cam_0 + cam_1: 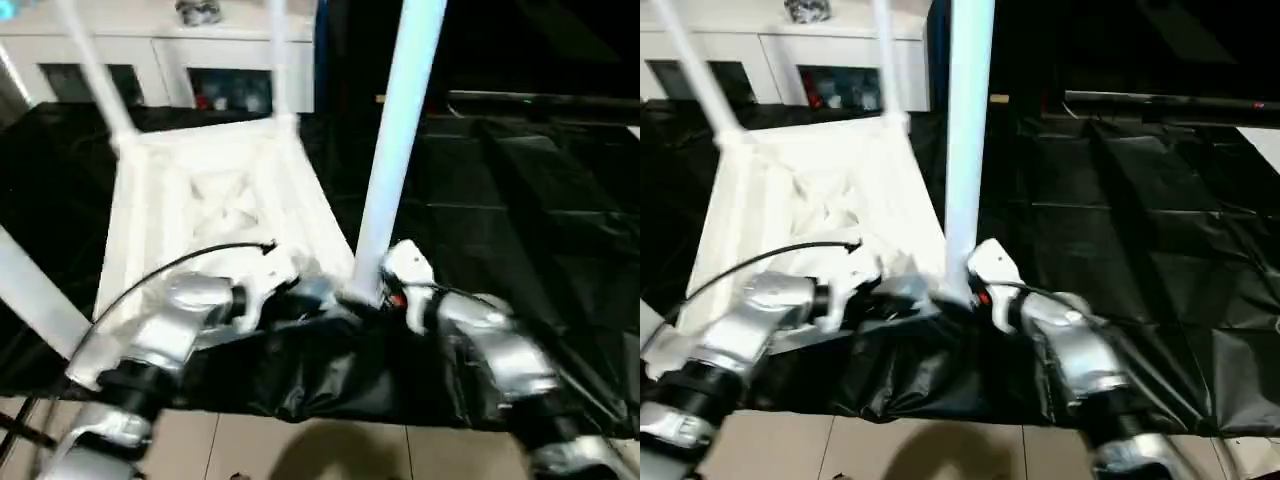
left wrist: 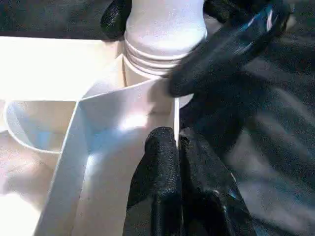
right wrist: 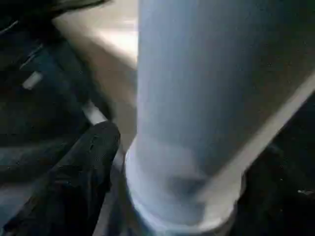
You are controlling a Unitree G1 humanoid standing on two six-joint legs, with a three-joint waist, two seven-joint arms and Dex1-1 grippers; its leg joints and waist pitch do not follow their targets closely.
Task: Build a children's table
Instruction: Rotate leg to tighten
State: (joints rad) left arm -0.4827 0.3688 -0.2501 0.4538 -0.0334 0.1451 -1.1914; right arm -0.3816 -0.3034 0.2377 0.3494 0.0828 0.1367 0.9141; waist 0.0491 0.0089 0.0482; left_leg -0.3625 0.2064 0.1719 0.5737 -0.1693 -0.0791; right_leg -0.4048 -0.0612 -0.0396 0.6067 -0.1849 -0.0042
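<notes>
White plastic table top [image 1: 215, 200] lying underside-up | left hand [image 2: 172, 162] pinching its corner wall | right hand [image 3: 83, 167] gripping upright leg [image 1: 400, 140] there.

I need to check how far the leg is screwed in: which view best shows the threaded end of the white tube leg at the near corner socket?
The left wrist view: the threaded end of the white tube leg sits close up, its ridges above the white ribbed tabletop. The right wrist view shows the leg's base blurred; the eye views show its shaft between the forearms.
</notes>
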